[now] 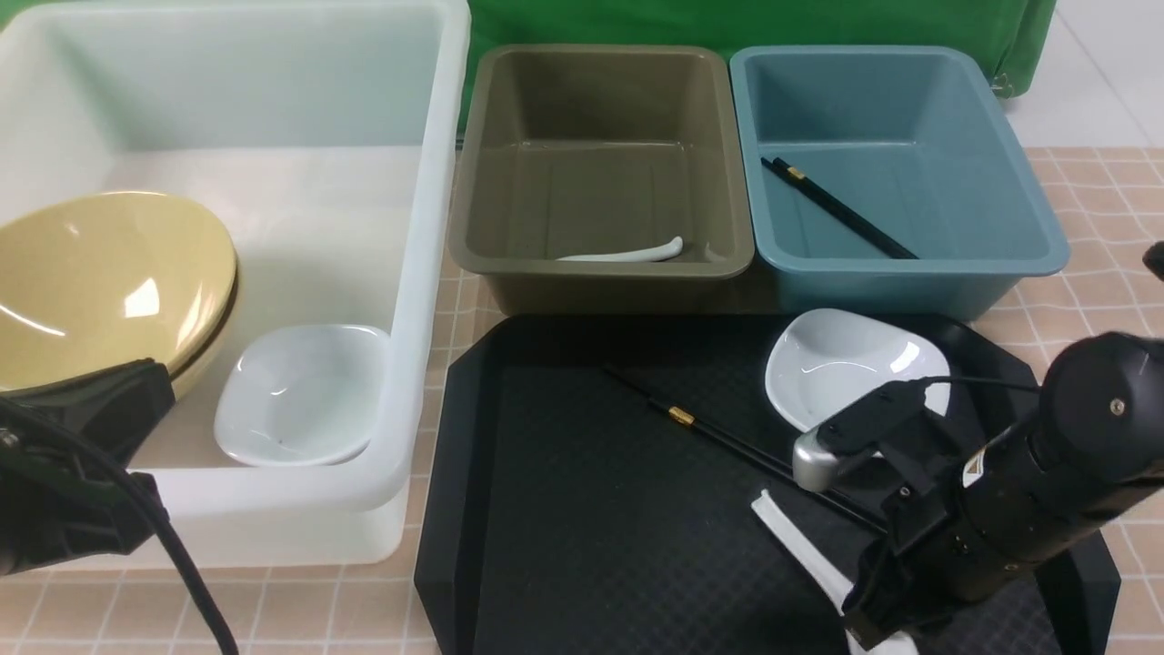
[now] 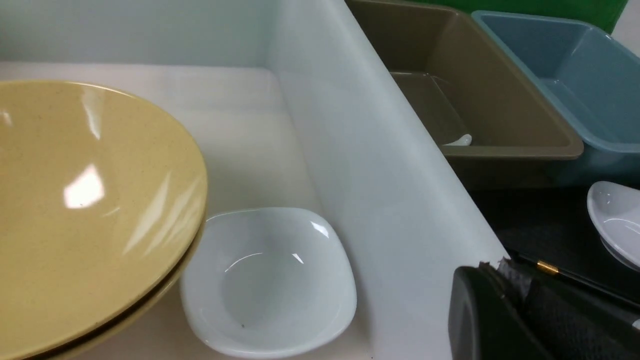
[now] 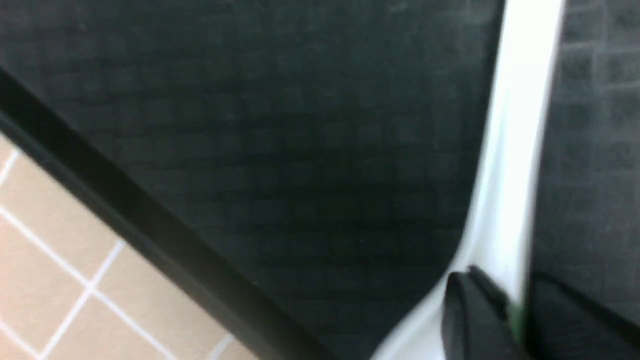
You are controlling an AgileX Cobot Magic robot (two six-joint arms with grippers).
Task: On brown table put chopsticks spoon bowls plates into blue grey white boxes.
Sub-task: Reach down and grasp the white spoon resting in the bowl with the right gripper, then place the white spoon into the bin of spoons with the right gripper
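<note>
Presently, the sorting stands roughly half done.

Front view.
- White box [image 1: 427,273], robot's left: holds stacked yellow dishes [image 1: 100,282] and a small white bowl [image 1: 305,396] just beside them.
- Grey box [image 1: 600,270], centre: one boxed spoon [image 1: 627,253] against the near wall.
- Blue box [image 1: 909,268], right: one pair of boxed chopsticks [image 1: 841,211] lying slantwise.
- Black tray [image 1: 591,509] on the brown table [image 1: 1091,209]: a tray dish [image 1: 841,364], tray chopsticks [image 1: 718,435] and a tray spoon [image 1: 796,537] are left to sort.
- Right gripper [image 1: 868,619]: low over the near end of the tray spoon.
- Left gripper [image 1: 82,437]: at the near rim of the white box, beside the yellow dishes, with nothing seen in it.

Left wrist view.
- Yellow dishes and small white bowl resting inside the white box, edges near or touching.
- Only a dark part of the left gripper shows at the frame's corner. Whether its jaws are parted or closed cannot be told.

Right wrist view (blurred).
- Dark fingers [image 3: 470,310] stand on either side of the tray spoon's handle, pressed close to it. The jaws look clamped on the handle, and the spoon lies on the tray mat.

Judgement: three tray items remain. The spoon is the one in hand and probably goes to the grey box.
</note>
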